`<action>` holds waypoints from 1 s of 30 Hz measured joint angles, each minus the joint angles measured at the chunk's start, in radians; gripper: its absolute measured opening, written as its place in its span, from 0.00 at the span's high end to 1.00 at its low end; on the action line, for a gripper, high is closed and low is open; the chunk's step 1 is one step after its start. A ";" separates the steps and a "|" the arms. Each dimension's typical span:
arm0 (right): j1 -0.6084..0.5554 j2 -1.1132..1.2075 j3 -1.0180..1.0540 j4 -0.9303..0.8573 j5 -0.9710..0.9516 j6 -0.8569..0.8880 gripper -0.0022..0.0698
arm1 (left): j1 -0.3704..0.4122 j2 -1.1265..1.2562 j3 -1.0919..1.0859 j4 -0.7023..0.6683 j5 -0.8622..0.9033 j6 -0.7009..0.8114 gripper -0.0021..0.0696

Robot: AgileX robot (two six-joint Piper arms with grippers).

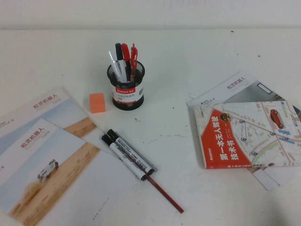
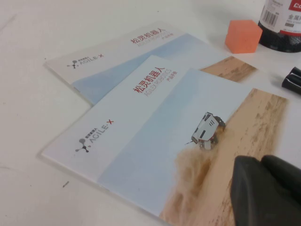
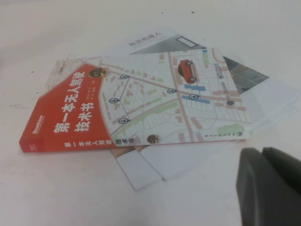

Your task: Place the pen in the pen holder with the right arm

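Note:
The pen (image 1: 125,157), a thick white-barrelled marker with dark print and a black cap, lies flat on the table in front of the pen holder (image 1: 125,87). The holder is a black mesh cup with a red-banded white label and several pens inside; its base shows in the left wrist view (image 2: 282,26). Neither arm shows in the high view. My right gripper (image 3: 261,153) is shut and empty, low over the table beside the orange book (image 3: 75,113). My left gripper (image 2: 261,161) is shut and empty over a brochure (image 2: 155,136).
A second white-barrelled marker (image 1: 134,151) lies against the pen and a thin red pencil (image 1: 164,194) runs from their ends. An orange eraser block (image 1: 97,102) sits left of the holder. Brochures (image 1: 51,160) lie at the left; the book (image 1: 244,136) on papers lies at the right.

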 joint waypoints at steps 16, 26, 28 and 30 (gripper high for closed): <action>0.000 0.000 0.000 0.060 0.000 0.000 1.00 | 0.000 0.000 0.000 0.000 0.000 0.000 0.97; 0.000 0.000 0.000 0.199 -0.002 0.000 1.00 | 0.000 0.000 0.000 0.000 0.000 0.000 0.97; 0.000 0.000 0.000 0.329 -0.014 0.000 1.00 | 0.000 0.000 0.000 0.000 0.000 0.000 0.97; 0.000 0.000 0.000 0.532 -0.036 0.000 1.00 | 0.000 0.000 0.000 0.000 0.000 0.000 0.97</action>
